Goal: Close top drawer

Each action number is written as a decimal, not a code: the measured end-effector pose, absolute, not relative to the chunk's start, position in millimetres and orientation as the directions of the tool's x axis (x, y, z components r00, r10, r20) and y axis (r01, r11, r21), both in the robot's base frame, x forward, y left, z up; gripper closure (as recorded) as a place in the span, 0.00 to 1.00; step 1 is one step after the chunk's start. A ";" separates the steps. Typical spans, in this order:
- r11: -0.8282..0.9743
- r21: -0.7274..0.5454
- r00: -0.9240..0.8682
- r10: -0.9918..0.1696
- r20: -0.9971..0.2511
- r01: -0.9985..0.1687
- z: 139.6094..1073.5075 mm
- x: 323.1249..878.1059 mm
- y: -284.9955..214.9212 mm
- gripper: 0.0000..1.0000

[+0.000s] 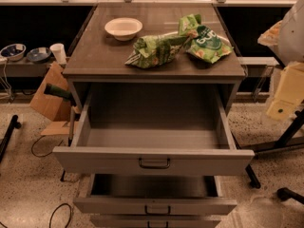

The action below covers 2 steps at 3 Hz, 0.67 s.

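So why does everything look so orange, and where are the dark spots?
Camera view: warm, dim light tints everything amber; the top drawer, open, is shadowed at its back wall; the cabinet top shows a soft sheen; the gripper is at the right edge of this view.

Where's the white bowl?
The bowl sits back left on the cabinet top, beside the green chip bags. The gripper is at the right edge of the camera view.
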<state>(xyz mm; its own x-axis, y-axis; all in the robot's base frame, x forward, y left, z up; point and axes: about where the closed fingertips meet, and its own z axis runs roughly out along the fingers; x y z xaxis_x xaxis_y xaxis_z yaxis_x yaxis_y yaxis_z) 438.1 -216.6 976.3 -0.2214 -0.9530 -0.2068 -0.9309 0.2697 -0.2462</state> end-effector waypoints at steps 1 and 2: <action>0.271 -0.265 -0.221 -0.954 -0.204 -0.925 979.5 437.4 -216.4 0.00; 0.296 -0.272 -0.232 -0.941 -0.244 -0.916 971.4 425.9 -218.0 0.00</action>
